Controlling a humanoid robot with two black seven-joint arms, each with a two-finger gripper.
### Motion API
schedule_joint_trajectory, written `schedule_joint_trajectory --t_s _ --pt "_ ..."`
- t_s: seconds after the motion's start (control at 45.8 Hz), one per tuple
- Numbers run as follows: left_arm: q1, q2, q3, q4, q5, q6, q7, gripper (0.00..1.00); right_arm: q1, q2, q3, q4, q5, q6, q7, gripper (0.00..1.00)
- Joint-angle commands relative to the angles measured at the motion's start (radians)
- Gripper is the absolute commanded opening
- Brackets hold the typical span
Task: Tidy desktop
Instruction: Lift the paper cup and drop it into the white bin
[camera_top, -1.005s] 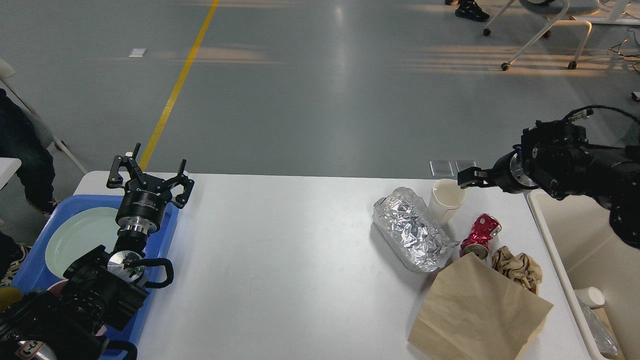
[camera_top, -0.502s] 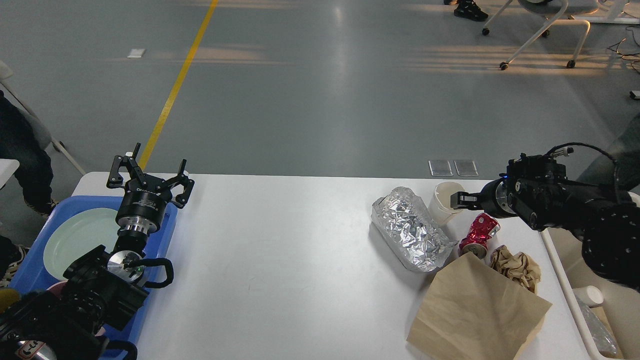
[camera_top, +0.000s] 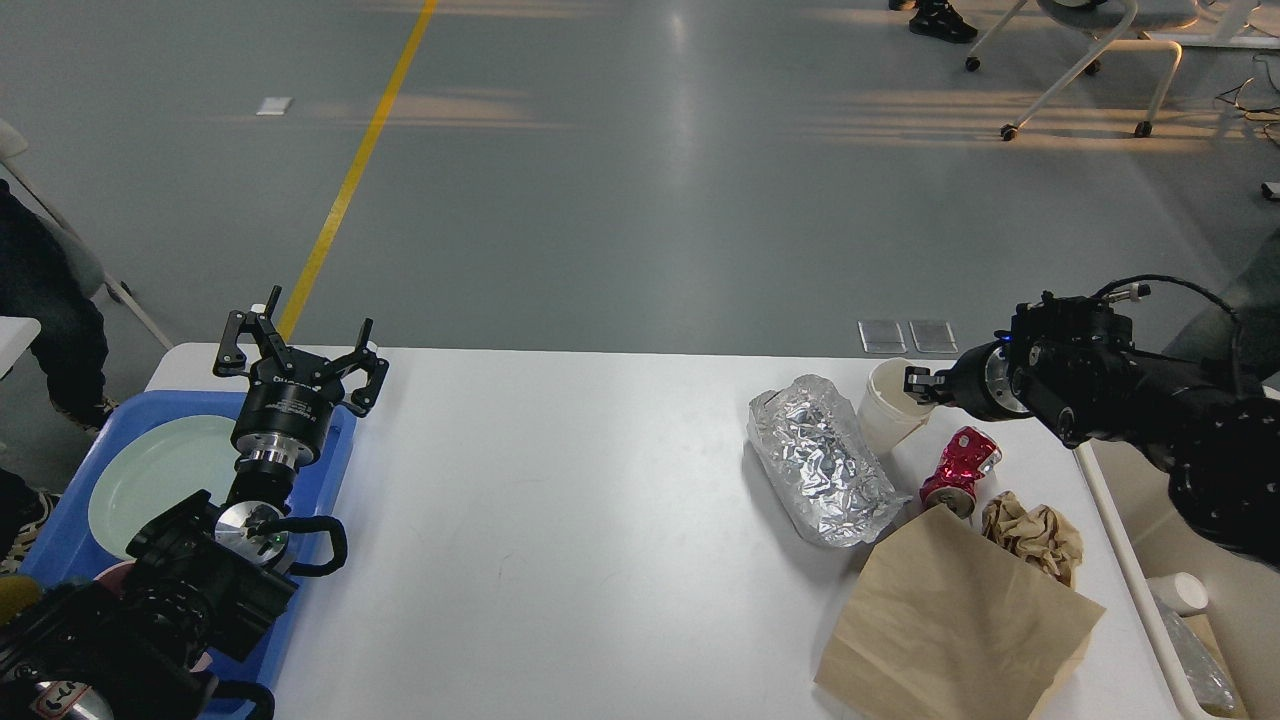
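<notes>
The white desk fills the lower half of the view, its far edge running straight across the middle, and its wide centre is bare between both arms. At nine o'clock the left hand hangs over the blue tray, fingers spread wide and holding nothing; the tray carries one pale plate. At three o'clock the right hand sits at the rim of one white paper cup; whether it grips the rim I cannot tell. Beside the cup lie one foil packet, one crushed red can, one crumpled paper ball and one brown paper bag. A beige bin borders the right edge. Beyond lies grey floor with a yellow line.
</notes>
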Motion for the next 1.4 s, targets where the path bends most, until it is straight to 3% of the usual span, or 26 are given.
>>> schedule_joint_trajectory --t_s 0.0,0.284,0.502,0.677,0.786,0.874,1.071,1.267,1.376 --pt "0.0 0.001 0.0 0.0 0.0 0.0 0.0 0.96 0.008 -0.013 0.025 0.006 0.0 0.003 0.0 0.0" --pt "0.0 0.001 0.0 -0.002 0.0 0.0 0.0 0.96 0.053 -0.064 0.056 0.018 0.011 0.055 0.002 0.0" --pt "0.0 0.0 0.0 0.0 0.0 0.0 0.0 0.96 0.304 -0.289 0.091 0.151 0.02 0.206 0.003 0.0" --pt "0.0 0.0 0.0 0.0 0.0 0.0 0.0 0.96 0.505 -0.46 0.081 0.302 0.012 0.213 0.003 0.0" --pt "0.0 0.0 0.0 0.0 0.0 0.0 0.0 0.96 0.541 -0.517 0.079 0.311 0.009 0.204 0.002 0.0" --pt "0.0 0.0 0.0 0.0 0.0 0.0 0.0 0.96 0.492 -0.524 0.062 0.264 0.011 0.148 0.002 0.0" --pt "0.0 0.001 0.0 0.0 0.0 0.0 0.0 0.96 0.13 -0.534 0.104 0.098 0.06 -0.098 0.002 0.0" --pt "0.0 0.0 0.0 0.0 0.0 0.0 0.0 0.96 -0.148 -0.523 0.131 -0.086 0.147 -0.144 0.003 0.0" --pt "0.0 0.001 0.0 0.0 0.0 0.0 0.0 0.96 -0.268 -0.518 0.14 -0.109 0.149 -0.15 0.005 0.0"
